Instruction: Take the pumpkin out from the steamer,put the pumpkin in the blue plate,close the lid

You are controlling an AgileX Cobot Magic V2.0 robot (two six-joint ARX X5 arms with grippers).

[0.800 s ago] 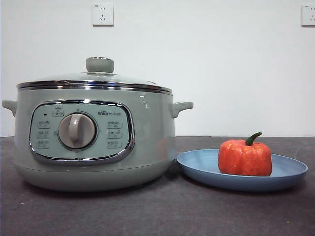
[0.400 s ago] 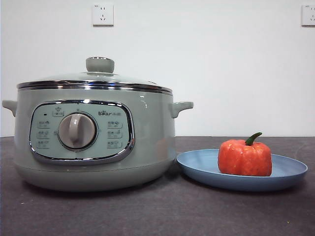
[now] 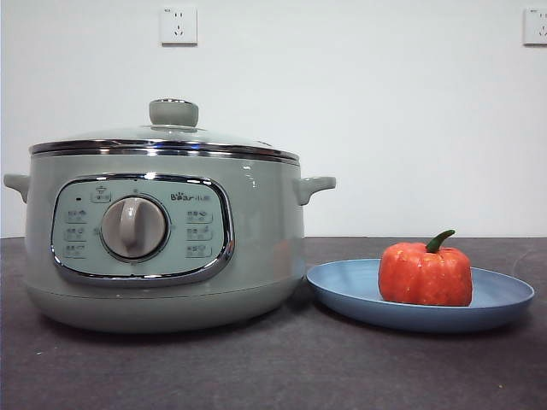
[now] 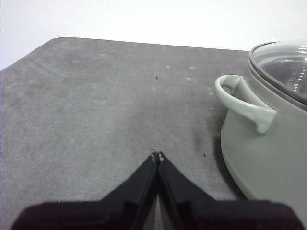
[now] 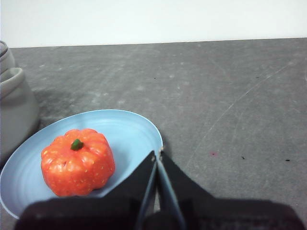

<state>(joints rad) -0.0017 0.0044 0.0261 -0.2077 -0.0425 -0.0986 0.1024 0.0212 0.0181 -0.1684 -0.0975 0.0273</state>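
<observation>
The orange-red pumpkin (image 3: 425, 273) with a green stem sits upright on the blue plate (image 3: 342, 290), to the right of the steamer (image 3: 162, 248). The glass lid (image 3: 171, 137) with its pale green knob rests shut on the steamer. My right gripper (image 5: 157, 154) is shut and empty, held back from the plate (image 5: 129, 129), with the pumpkin (image 5: 77, 162) in front of it. My left gripper (image 4: 156, 155) is shut and empty, over bare table beside the steamer's side handle (image 4: 242, 103). Neither arm shows in the front view.
The dark grey table (image 3: 273, 367) carries only the steamer and the plate. A white wall with two sockets (image 3: 178, 24) stands behind. The table's rounded far corner (image 4: 57, 43) shows in the left wrist view.
</observation>
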